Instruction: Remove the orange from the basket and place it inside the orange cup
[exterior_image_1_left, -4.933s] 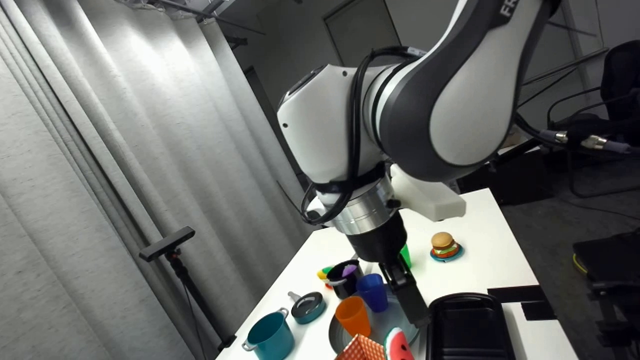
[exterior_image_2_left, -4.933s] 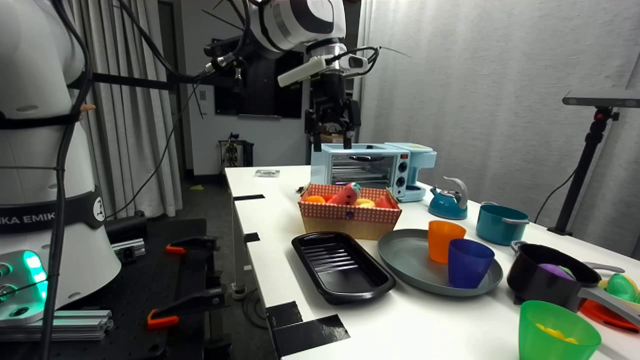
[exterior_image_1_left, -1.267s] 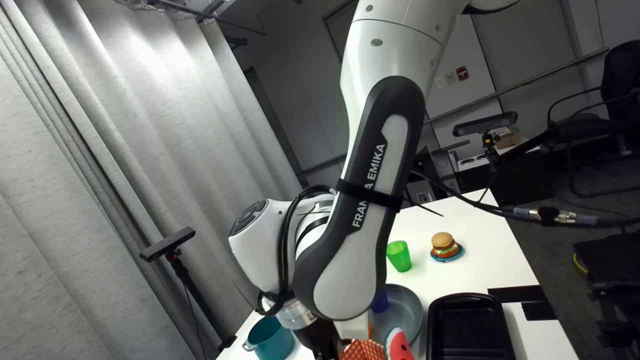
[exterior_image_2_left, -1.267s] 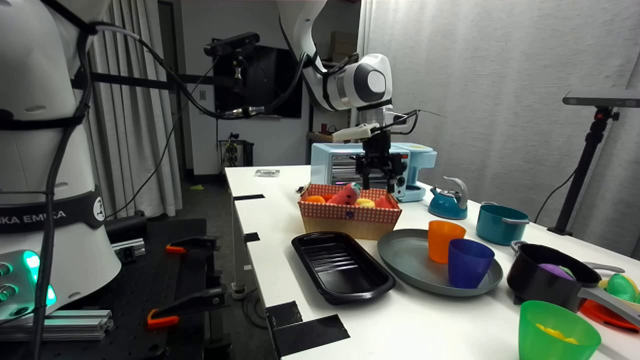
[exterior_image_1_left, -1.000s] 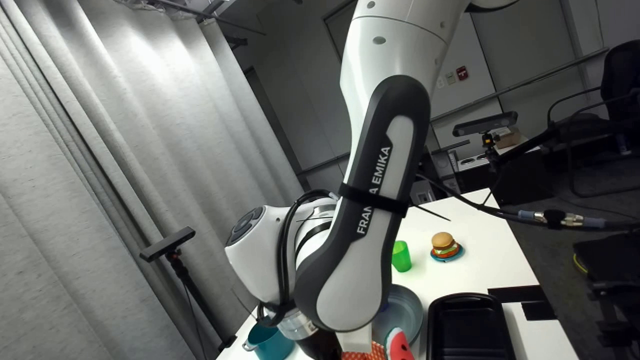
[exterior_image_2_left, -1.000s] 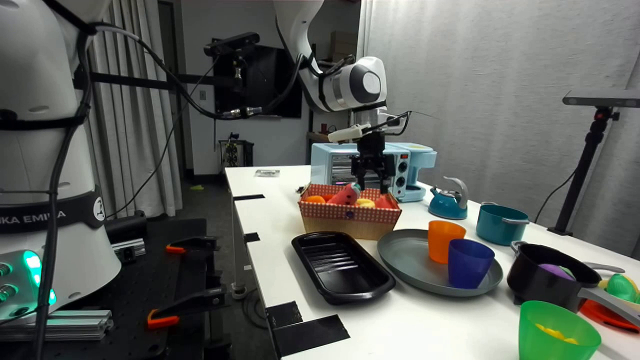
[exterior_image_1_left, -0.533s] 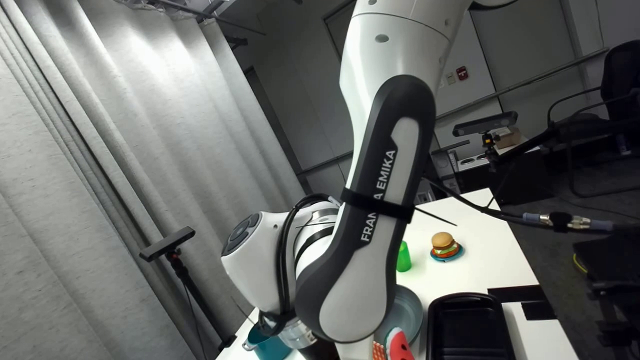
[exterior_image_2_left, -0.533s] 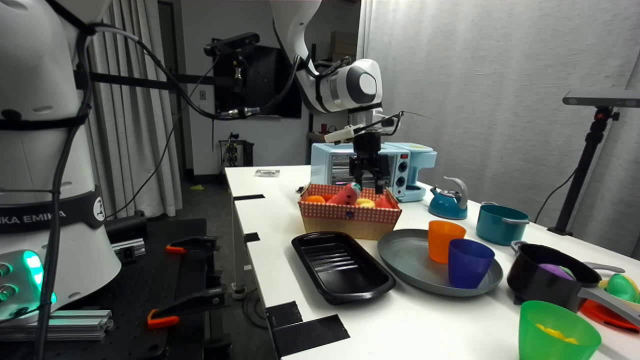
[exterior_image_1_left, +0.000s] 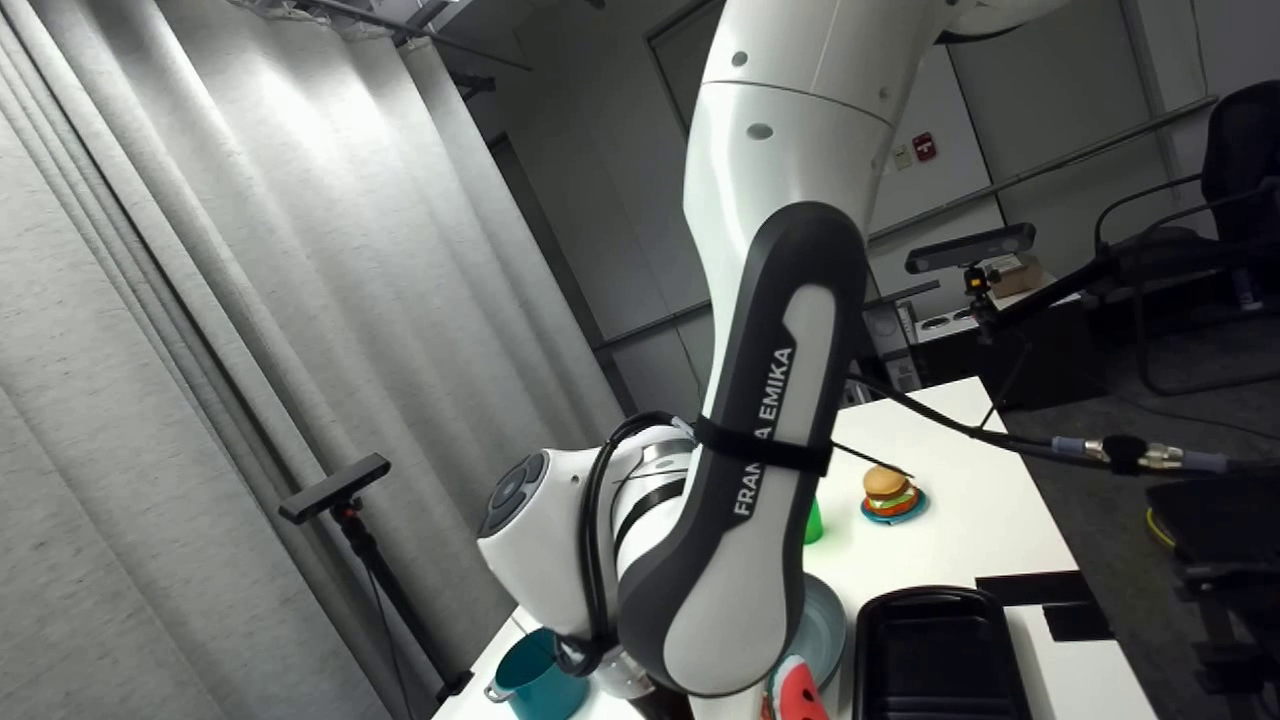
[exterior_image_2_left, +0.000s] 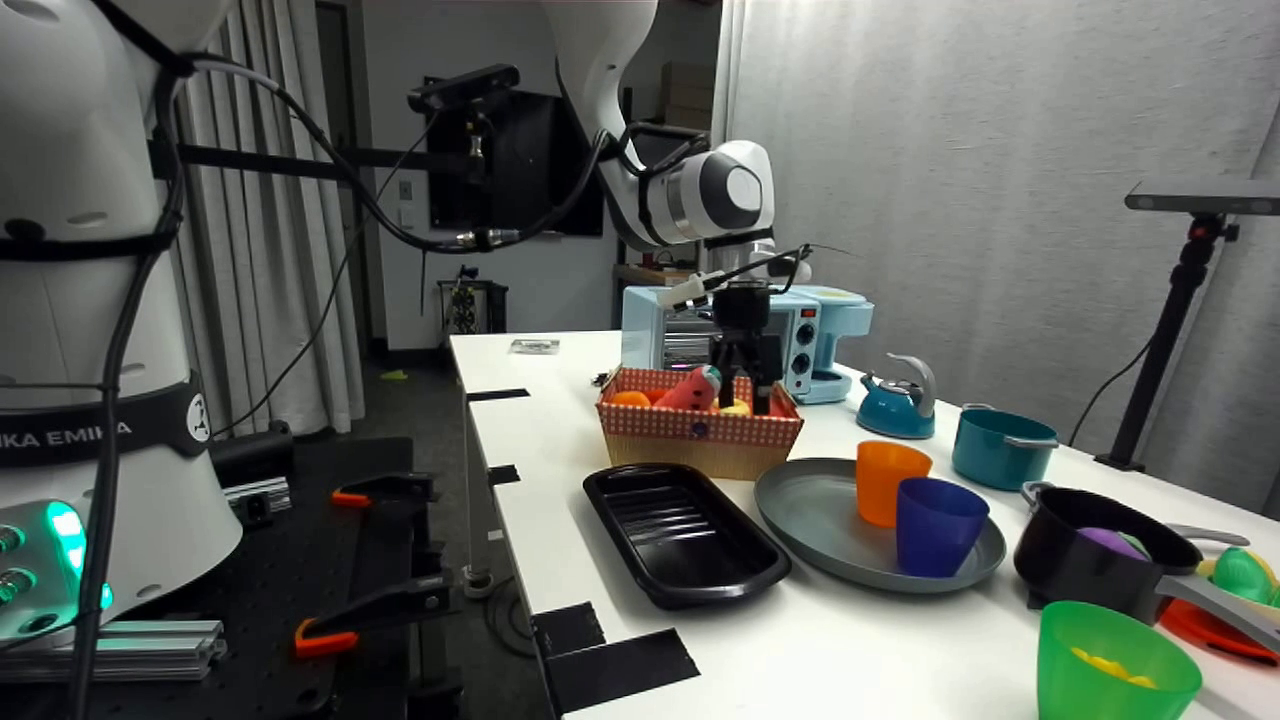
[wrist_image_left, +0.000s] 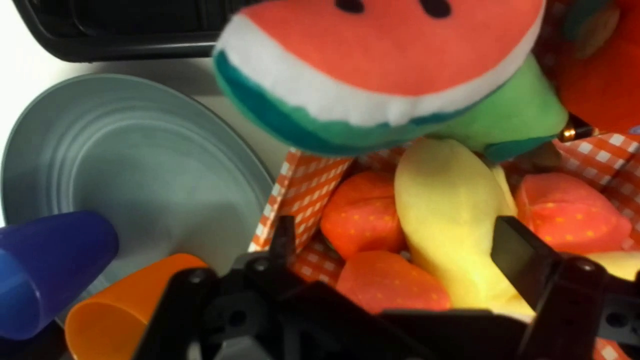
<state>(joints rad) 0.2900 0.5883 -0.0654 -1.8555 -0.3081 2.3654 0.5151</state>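
Dipping end effector (exterior_image_2_left: 744, 400) lower into basket (exterior_image_2_left: 670, 450)

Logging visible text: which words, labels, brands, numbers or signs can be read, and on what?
"FRAN…A EMIKA": robot arm, strap over the gap.
"KA EMIKA": robot base, cut by the picture edge.
Too small to read: round emblem, red wall plate, any marks by the oven dials.

In an exterior view held level, the bench (exterior_image_2_left: 840, 660) recedes lengthwise; in an exterior view that faces roughly back, tilted, the arm (exterior_image_1_left: 770, 400) looms near. The wrist view looks closely down into the basket (wrist_image_left: 312, 187). All 3 share the plate (wrist_image_left: 145, 165).
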